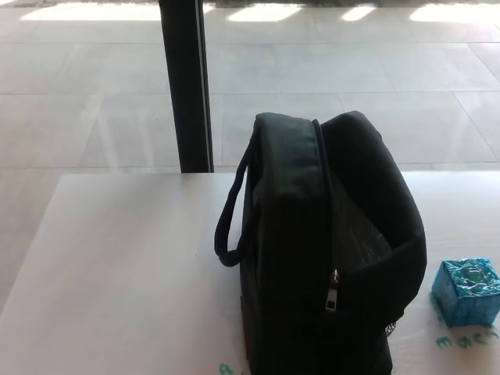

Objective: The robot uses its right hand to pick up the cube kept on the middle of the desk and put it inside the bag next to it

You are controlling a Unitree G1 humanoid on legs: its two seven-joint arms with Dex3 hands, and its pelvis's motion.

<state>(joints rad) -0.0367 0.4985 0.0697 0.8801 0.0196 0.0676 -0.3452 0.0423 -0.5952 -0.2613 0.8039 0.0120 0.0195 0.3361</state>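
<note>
Sitting near the right edge of the surface (pixel 117 258), the blue cube (pixel 466 291) rests flat, just beside the black bag (pixel 320 258) and on the bag's right, with a small gap between them. Neither hand is in view, so the state of the fingers cannot be told. Judging from the layout, the cube lies on the right arm's side, and the bag's unzipped opening faces toward the cube, so the carry from cube to bag should be short and leftward.
</note>
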